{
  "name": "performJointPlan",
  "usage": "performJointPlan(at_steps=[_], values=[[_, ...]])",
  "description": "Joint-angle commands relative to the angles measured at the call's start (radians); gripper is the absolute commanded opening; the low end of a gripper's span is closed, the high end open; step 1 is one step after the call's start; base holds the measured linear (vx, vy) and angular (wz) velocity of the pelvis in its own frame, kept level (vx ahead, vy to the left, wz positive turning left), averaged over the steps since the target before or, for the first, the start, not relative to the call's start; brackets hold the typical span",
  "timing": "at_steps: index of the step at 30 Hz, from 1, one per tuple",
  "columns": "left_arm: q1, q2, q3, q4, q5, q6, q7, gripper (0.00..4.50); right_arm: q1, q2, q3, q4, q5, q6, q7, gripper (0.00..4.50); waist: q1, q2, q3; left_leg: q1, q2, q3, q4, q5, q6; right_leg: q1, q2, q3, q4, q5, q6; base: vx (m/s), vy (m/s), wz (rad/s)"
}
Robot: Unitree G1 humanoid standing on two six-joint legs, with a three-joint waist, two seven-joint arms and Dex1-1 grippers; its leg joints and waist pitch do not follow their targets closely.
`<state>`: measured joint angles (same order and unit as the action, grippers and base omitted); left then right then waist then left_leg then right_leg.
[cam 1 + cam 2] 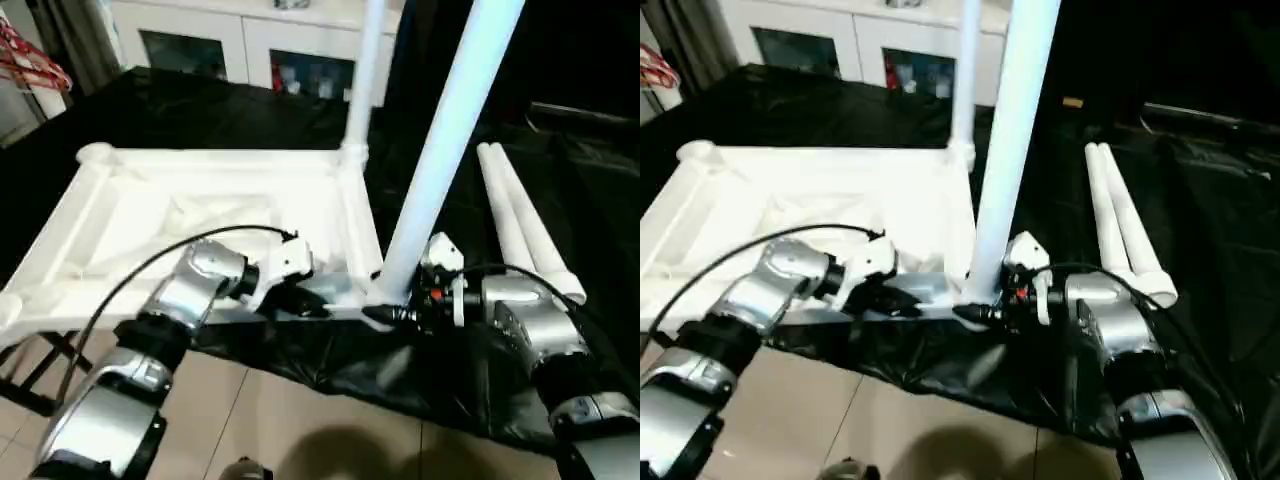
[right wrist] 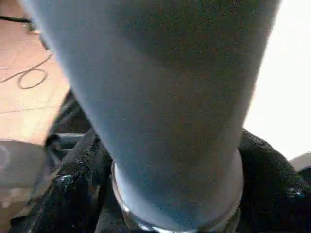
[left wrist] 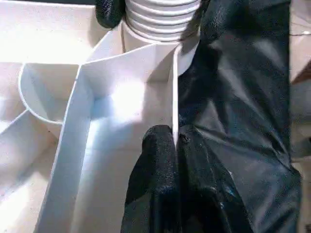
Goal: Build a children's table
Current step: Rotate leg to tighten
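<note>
The white table top (image 1: 200, 215) lies ribbed side up on the black-covered table (image 1: 200, 110), with one leg (image 1: 365, 70) upright in its far corner socket and a second leg (image 1: 445, 140) standing tilted at the near corner socket. The left gripper (image 3: 175, 145) has its jaws closed on the top's thin near edge wall, while the right gripper (image 1: 385, 315) sits at the base of the near leg with its jaws set around it. Two more legs (image 1: 520, 225) lie side by side on the black cover to the right.
</note>
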<state>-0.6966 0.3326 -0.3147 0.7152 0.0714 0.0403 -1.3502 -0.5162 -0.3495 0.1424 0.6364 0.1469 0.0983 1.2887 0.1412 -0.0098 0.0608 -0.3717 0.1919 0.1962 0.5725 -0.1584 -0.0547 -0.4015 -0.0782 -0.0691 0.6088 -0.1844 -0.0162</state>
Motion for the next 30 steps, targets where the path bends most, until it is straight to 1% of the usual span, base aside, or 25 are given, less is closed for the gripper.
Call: performJointPlan(at_steps=[1,2,3,4,5,6,7,9,10,11,12,13,14,15,16,17,18,19,20,21,22,23,24,27,30], values=[[0.001,-0.013,-0.009,-0.039,-0.022,-0.006,0.006,0.00,0.029,0.020,0.068,-0.028,-0.002,0.032,0.049,3.19,0.000,-0.011,-0.066,0.016,0.051,-0.021,-0.064,-0.247,0.047,0.043,-0.081,0.048,-0.081,-0.289,-0.198,0.000,0.000,0.00],[0.001,-0.016,-0.005,-0.038,-0.022,-0.007,0.015,0.00,0.032,0.023,0.070,-0.031,-0.003,0.032,0.044,3.12,0.001,-0.010,-0.066,0.017,0.051,-0.020,-0.064,-0.246,0.046,0.042,-0.081,0.049,-0.081,-0.290,-0.198,0.000,0.000,0.00],[0.001,-0.021,-0.002,-0.035,-0.021,-0.010,0.032,0.00,0.037,0.027,0.071,-0.032,-0.005,0.030,0.035,2.96,0.000,-0.012,-0.067,0.018,0.052,-0.020,-0.064,-0.249,0.041,0.041,-0.081,0.048,-0.081,-0.293,-0.198,0.000,0.000,0.00],[-0.001,-0.030,0.003,-0.026,-0.017,-0.012,0.059,0.00,0.039,0.036,0.068,-0.025,-0.009,0.019,0.013,2.92,0.000,-0.011,-0.066,0.017,0.051,-0.020,-0.064,-0.250,0.039,0.041,-0.081,0.048,-0.081,-0.293,-0.199,0.000,0.000,0.00],[-0.002,-0.036,0.006,-0.021,-0.014,-0.013,0.075,0.00,0.042,0.040,0.065,-0.023,-0.012,0.015,0.000,2.92,0.000,-0.015,-0.065,0.017,0.050,-0.019,-0.064,-0.253,0.038,0.041,-0.081,0.048,-0.083,-0.301,-0.195,0.000,0.000,0.00],[-0.004,-0.043,0.007,-0.015,-0.010,-0.014,0.093,0.00,0.041,0.050,0.057,-0.016,-0.015,0.005,-0.025,2.88,0.000,-0.013,-0.063,0.018,0.049,-0.019,-0.064,-0.260,0.036,0.039,-0.082,0.049,-0.086,-0.324,-0.188,0.000,0.000,0.00],[-0.006,-0.052,0.008,-0.003,0.000,-0.024,0.123,0.00,0.036,0.068,0.041,-0.001,-0.017,0.001,-0.074,2.87,-0.001,-0.016,-0.062,0.019,0.049,-0.020,-0.065,-0.266,0.033,0.038,-0.083,0.048,-0.088,-0.343,-0.183,0.000,0.000,0.00],[-0.032,-0.097,0.029,0.060,0.026,-0.030,0.265,0.00,0.010,0.126,-0.005,0.060,-0.047,-0.029,-0.273,2.85,-0.007,-0.016,-0.058,0.021,0.046,-0.024,-0.068,-0.296,0.014,0.034,-0.086,0.048,-0.097,-0.422,-0.159,0.000,0.000,0.00],[-0.041,-0.112,0.038,0.077,0.031,-0.027,0.309,0.00,0.002,0.143,-0.019,0.079,-0.057,-0.032,-0.339,2.84,-0.011,-0.017,-0.057,0.028,0.044,-0.026,-0.069,-0.317,-0.003,0.030,-0.087,0.047,-0.103,-0.484,-0.141,0.000,0.000,0.00],[-0.052,-0.129,0.048,0.094,0.034,-0.021,0.356,0.00,-0.009,0.162,-0.034,0.103,-0.067,-0.035,-0.416,2.84,-0.014,-0.018,-0.055,0.030,0.043,-0.028,-0.069,-0.332,-0.009,0.028,-0.088,0.047,-0.111,-0.534,-0.122,0.000,0.000,0.00],[-0.059,-0.141,0.055,0.104,0.036,-0.015,0.388,0.00,-0.017,0.175,-0.046,0.121,-0.074,-0.036,-0.472,2.84,-0.016,-0.018,-0.055,0.030,0.043,-0.030,-0.070,-0.337,-0.017,0.027,-0.089,0.045,-0.111,-0.551,-0.115,0.000,0.000,0.00],[-0.072,-0.164,0.067,0.119,0.037,-0.003,0.444,0.00,-0.030,0.200,-0.066,0.152,-0.082,-0.038,-0.569,2.83,-0.020,-0.020,-0.058,0.028,0.042,-0.034,-0.072,-0.344,-0.019,0.032,-0.090,0.042,-0.113,-0.568,-0.103,0.000,0.000,0.00],[-0.089,-0.195,0.077,0.134,0.041,0.012,0.514,0.00,-0.045,0.235,-0.092,0.187,-0.079,-0.037,-0.679,2.83,-0.026,-0.012,-0.057,0.030,0.043,-0.033,-0.072,-0.352,-0.020,0.026,-0.090,0.045,-0.115,-0.563,-0.102,0.000,0.000,0.00],[-0.100,-0.213,0.083,0.143,0.043,0.021,0.555,0.00,-0.054,0.257,-0.108,0.207,-0.076,-0.034,-0.745,2.83,-0.033,-0.015,-0.057,0.033,0.041,-0.033,-0.071,-0.363,-0.023,0.021,-0.088,0.044,-0.117,-0.565,-0.103,0.000,0.000,0.00],[-0.108,-0.228,0.086,0.149,0.046,0.027,0.590,0.00,-0.060,0.273,-0.118,0.223,-0.076,-0.038,-0.797,2.83,-0.036,-0.017,-0.058,0.034,0.039,-0.033,-0.070,-0.366,-0.021,0.022,-0.087,0.043,-0.118,-0.566,-0.104,0.000,0.000,0.00],[-0.114,-0.242,0.091,0.154,0.049,0.033,0.626,0.00,-0.068,0.289,-0.128,0.238,-0.078,-0.038,-0.857,2.83,-0.036,-0.018,-0.058,0.029,0.039,-0.033,-0.071,-0.358,-0.011,0.026,-0.087,0.043,-0.118,-0.552,-0.104,0.000,0.000,0.00],[-0.120,-0.253,0.094,0.160,0.049,0.036,0.649,0.00,-0.078,0.305,-0.140,0.256,-0.076,-0.036,-0.908,2.83,-0.035,-0.017,-0.058,0.029,0.038,-0.031,-0.071,-0.354,-0.006,0.024,-0.086,0.044,-0.118,-0.542,-0.104,0.000,0.000,0.00],[-0.126,-0.269,0.098,0.165,0.050,0.038,0.675,0.00,-0.092,0.329,-0.162,0.279,-0.065,-0.038,-0.965,2.83,-0.037,-0.012,-0.062,0.025,0.038,-0.032,-0.072,-0.341,-0.003,0.028,-0.085,0.045,-0.112,-0.494,-0.113,0.000,0.000,0.00],[-0.126,-0.269,0.098,0.165,0.050,0.038,0.675,0.00,-0.092,0.329,-0.162,0.279,-0.065,-0.038,-0.965,2.83,-0.037,-0.012,-0.062,0.025,0.038,-0.032,-0.072,-0.341,-0.003,0.028,-0.085,0.045,-0.112,-0.494,-0.113,0.000,0.000,0.00],[-0.127,-0.276,0.099,0.168,0.052,0.033,0.680,0.00,-0.098,0.343,-0.173,0.288,-0.058,-0.047,-0.970,2.83,-0.035,-0.011,-0.066,0.022,0.040,-0.029,-0.072,-0.316,0.005,0.030,-0.082,0.048,-0.103,-0.402,-0.132,0.000,0.000,0.00],[-0.126,-0.282,0.094,0.169,0.055,0.023,0.670,0.00,-0.104,0.358,-0.187,0.299,-0.051,-0.059,-0.974,2.83,-0.035,-0.011,-0.066,0.021,0.039,-0.028,-0.071,-0.311,0.010,0.031,-0.082,0.048,-0.101,-0.376,-0.140,0.000,0.000,0.00],[-0.120,-0.287,0.083,0.165,0.059,0.005,0.646,0.00,-0.112,0.372,-0.200,0.312,-0.046,-0.080,-0.969,2.83,-0.034,-0.011,-0.068,0.017,0.038,-0.027,-0.070,-0.291,0.020,0.036,-0.082,0.049,-0.094,-0.325,-0.155,0.000,0.000,0.00],[-0.118,-0.287,0.081,0.164,0.060,0.002,0.641,0.00,-0.113,0.374,-0.202,0.314,-0.046,-0.083,-0.967,2.83,-0.033,-0.011,-0.071,0.014,0.037,-0.025,-0.067,-0.266,0.031,0.040,-0.081,0.048,-0.089,-0.275,-0.167,0.000,0.000,0.00],[-0.103,-0.277,0.066,0.146,0.053,-0.018,0.583,0.00,-0.123,0.371,-0.216,0.325,-0.032,-0.097,-0.956,2.83,-0.032,-0.010,-0.072,0.012,0.036,-0.022,-0.065,-0.228,0.051,0.045,-0.080,0.047,-0.081,-0.213,-0.189,0.000,0.000,0.00],[-0.081,-0.258,0.054,0.114,0.035,-0.027,0.513,0.00,-0.130,0.342,-0.222,0.327,-0.024,-0.097,-0.922,2.83,-0.032,-0.008,-0.070,0.014,0.038,-0.022,-0.066,-0.238,0.054,0.046,-0.082,0.047,-0.083,-0.227,-0.196,0.000,0.000,0.00]])
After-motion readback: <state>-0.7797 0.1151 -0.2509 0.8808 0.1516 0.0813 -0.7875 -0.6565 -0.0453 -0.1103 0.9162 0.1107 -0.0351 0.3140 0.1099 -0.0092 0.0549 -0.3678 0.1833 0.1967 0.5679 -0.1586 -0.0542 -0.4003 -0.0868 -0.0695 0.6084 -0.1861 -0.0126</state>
